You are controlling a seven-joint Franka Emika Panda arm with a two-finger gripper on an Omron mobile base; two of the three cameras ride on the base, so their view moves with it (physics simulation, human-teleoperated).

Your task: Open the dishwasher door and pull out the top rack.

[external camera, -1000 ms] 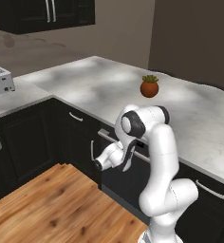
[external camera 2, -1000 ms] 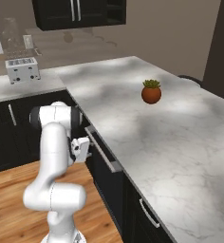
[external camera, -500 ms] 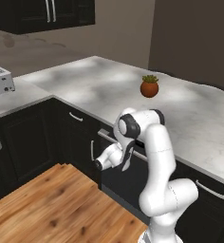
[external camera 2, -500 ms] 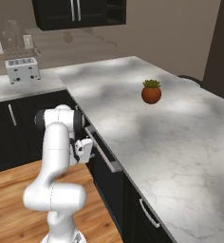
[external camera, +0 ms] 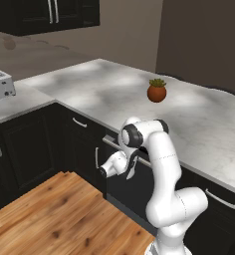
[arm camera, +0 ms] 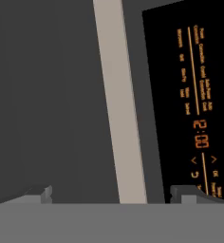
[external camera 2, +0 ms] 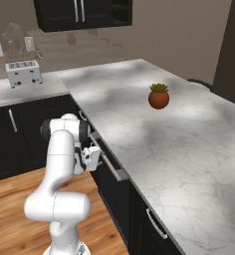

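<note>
Straddling the handle [arm camera: 121, 118] at hand-view center, gripper [arm camera: 115, 193] was spread wide, gripping nothing. Dishwasher door [external camera: 120, 184], center-right of left base view, looked fully shut; top rack was still inside, so nearly everything remained.

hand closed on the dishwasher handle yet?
No. In the hand view the hand is open, its two fingertips standing wide apart on either side of the silver handle bar without pinching it.

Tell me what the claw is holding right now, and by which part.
Nothing is held. The claw is open, its fingertips standing either side of the dishwasher door's bar handle without closing on it.
</note>
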